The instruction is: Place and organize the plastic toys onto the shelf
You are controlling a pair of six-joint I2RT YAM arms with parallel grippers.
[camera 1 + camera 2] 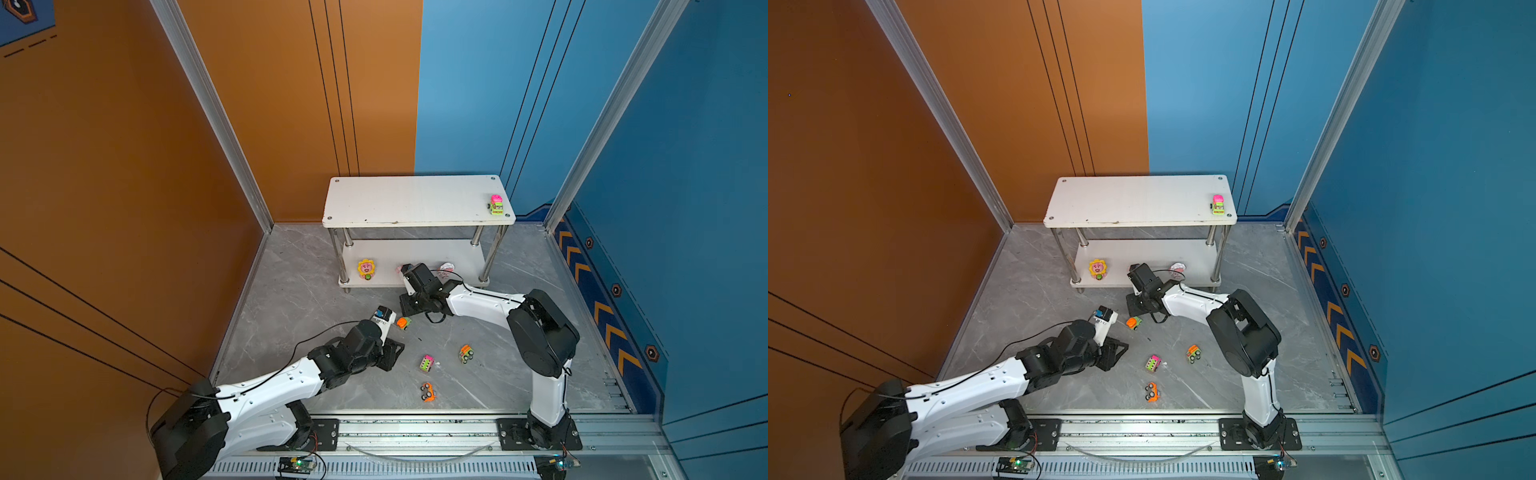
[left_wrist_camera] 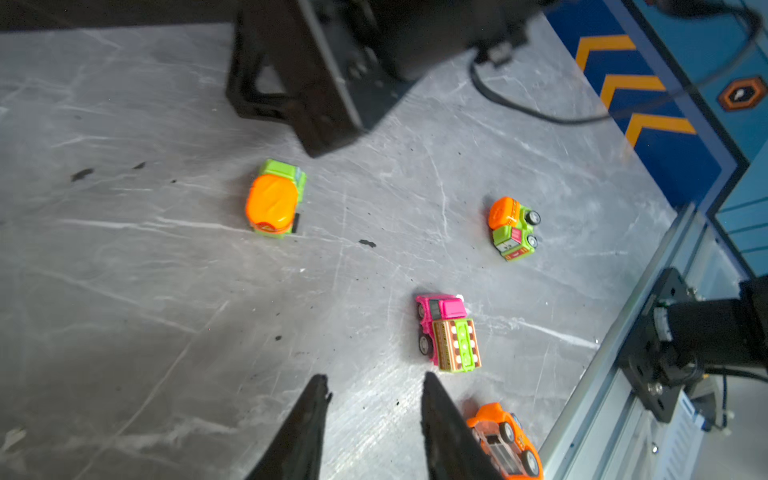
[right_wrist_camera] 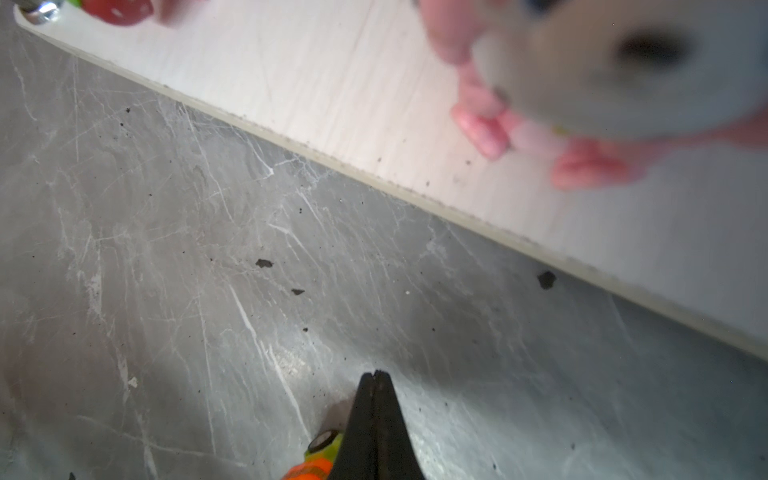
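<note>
Sorting part done in both top views: a pink-topped truck [image 1: 495, 205] is set on the shelf [image 1: 415, 199] top board, a sunflower figurine [image 1: 366, 269] on the lower, and four cars [image 1: 466, 353] lie on the floor [image 1: 291, 299]. In the left wrist view the left gripper [image 2: 374, 386] is seen part open and empty near a pink truck [image 2: 449, 332]; centring over it is judged needed before closing. In the right wrist view the right gripper [image 3: 376, 376] is seen pinched shut on nothing beside an orange-and-green car [image 3: 316, 457].

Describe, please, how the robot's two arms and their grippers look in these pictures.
Both arms, the left arm and the right arm, have glossy white link shells and bulky black joint housings. Thin black cables loop along them. The left gripper and right gripper are black, with slim fingers tapering to points. Black base plates bolt to a silver rail.
</note>
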